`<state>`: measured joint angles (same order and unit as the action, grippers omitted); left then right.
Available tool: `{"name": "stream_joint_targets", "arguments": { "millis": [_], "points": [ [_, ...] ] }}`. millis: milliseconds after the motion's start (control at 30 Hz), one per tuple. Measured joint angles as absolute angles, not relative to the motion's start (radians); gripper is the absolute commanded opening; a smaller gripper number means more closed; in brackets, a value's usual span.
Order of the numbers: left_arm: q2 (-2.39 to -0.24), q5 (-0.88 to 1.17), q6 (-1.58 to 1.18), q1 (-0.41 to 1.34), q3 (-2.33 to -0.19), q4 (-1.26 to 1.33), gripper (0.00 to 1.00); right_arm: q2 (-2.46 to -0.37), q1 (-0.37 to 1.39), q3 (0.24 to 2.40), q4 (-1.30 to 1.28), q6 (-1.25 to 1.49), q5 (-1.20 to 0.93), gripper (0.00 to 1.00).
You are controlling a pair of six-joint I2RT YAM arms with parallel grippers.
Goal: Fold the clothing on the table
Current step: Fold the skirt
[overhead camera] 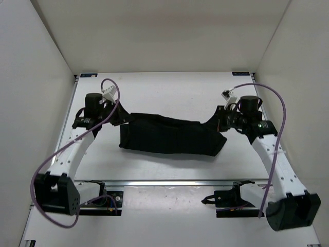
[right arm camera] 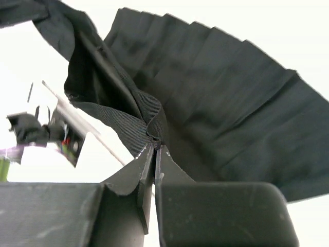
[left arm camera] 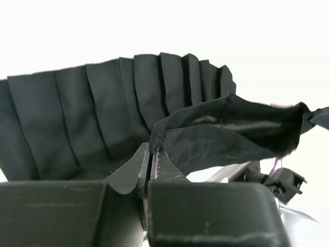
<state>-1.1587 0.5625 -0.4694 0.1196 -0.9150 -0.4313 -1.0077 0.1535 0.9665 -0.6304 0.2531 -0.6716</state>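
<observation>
My left end effector [overhead camera: 122, 117] is clenched on the clothing [overhead camera: 169, 136], and the left wrist view shows how: the two fingers [left arm camera: 134, 167] are pressed together with a ribbed hem of the black fabric [left arm camera: 77, 118] pinched between their tips. From that pinch the hem runs off to the right as a loose, open fold, and behind it the pleats fan out in a row.

My right end effector [overhead camera: 218, 121] is likewise clamped on the clothing. In its wrist view the tips [right arm camera: 156, 146] meet on a bunched bit of the same ribbed band, with the pleated cloth [right arm camera: 231, 118] spreading up and to the right.

From above, the clothing stretches across the middle of the bench [overhead camera: 169, 87], its long side parallel to the near edge. One end of it is at my left end effector toward the left edge, the other at my right one toward the right edge. The stretch between them sags as a dark, wrinkled band. Whether its lowest part touches the bench or hangs just above it, I cannot tell.
</observation>
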Motion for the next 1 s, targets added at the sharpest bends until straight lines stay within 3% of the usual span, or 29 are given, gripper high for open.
{"name": "stream_joint_targets", "arguments": {
  "millis": [367, 667, 733, 767, 833, 933, 1000],
  "points": [
    [-1.836, 0.591, -0.440, 0.120, -1.177, -0.393, 0.00, -1.687, -0.044, 1.108, -0.458, 0.218, -0.722, 0.00],
    [-1.993, 0.564, -0.442, 0.114, -1.236, -0.388, 0.02, -1.982, -0.028, 1.370, -0.445, 0.216, -0.720, 0.00],
    [-1.999, 0.555, -0.437, 0.114, -1.251, -0.389, 0.22, -2.044, -0.023, 1.438, -0.467, 0.210, -0.720, 0.13],
    [-2.000, 0.550, -0.432, 0.113, -1.258, -0.388, 0.31, -2.070, -0.020, 1.473, -0.487, 0.203, -0.707, 0.25],
    [-1.999, 0.538, -0.432, 0.105, -1.271, -0.388, 0.40, -2.106, -0.017, 1.534, -0.523, 0.182, -0.670, 0.43],
    [-1.991, 0.536, -0.450, 0.091, -1.288, -0.382, 0.35, -2.102, -0.008, 1.596, -0.574, 0.159, -0.603, 0.49],
    [-1.967, 0.534, -0.462, 0.084, -1.291, -0.373, 0.44, -2.073, 0.003, 1.619, -0.595, 0.157, -0.550, 0.48]
  ]
}}
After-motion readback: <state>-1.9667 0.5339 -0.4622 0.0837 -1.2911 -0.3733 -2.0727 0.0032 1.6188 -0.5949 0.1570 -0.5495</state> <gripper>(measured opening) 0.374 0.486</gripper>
